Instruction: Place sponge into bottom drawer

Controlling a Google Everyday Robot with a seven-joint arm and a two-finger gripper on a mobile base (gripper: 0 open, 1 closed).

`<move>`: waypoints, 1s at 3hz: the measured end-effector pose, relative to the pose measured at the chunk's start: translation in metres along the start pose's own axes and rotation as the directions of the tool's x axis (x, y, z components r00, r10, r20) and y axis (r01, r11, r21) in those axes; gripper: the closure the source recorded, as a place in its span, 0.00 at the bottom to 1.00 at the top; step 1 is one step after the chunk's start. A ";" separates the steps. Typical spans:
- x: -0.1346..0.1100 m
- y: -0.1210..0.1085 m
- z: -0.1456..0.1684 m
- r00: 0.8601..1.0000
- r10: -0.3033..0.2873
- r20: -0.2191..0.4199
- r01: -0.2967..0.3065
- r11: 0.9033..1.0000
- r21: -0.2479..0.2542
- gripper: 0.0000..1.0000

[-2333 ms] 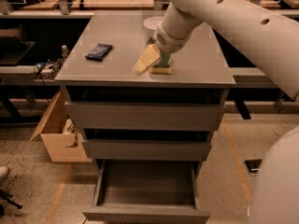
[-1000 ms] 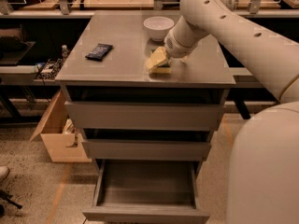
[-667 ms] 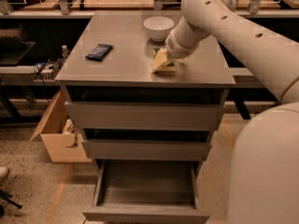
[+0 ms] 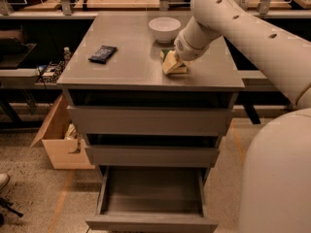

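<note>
Currently the hand sits on the sponge, centre-right of the surface; sponge lies flat. The hand is closing. Risks: a weak hold drops it short of the open bottom drawer at lower centre; wrist clips the bowl just behind

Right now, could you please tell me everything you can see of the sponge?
The sponge is a small block of yellow foam with a dark green scrub layer showing at its far edge. It lies flat on the grey cabinet top, just in front of the white bowl. The gripper is right at it from above; whether it grips is hidden.
</note>
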State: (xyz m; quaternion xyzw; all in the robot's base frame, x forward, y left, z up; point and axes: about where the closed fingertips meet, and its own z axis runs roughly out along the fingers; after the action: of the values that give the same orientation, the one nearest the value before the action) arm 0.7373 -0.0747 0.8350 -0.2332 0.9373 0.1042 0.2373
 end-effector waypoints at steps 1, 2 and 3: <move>0.000 0.000 -0.001 1.000 0.000 0.000 0.000 1.000 0.000 1.00; 0.018 0.007 -0.029 0.996 -0.087 0.006 0.087 0.996 -0.002 1.00; 0.044 0.021 -0.074 0.973 -0.229 0.012 0.229 0.973 0.007 1.00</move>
State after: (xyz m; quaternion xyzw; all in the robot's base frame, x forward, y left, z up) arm 0.6629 -0.0960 0.8795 -0.3385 0.9028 0.0751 0.2545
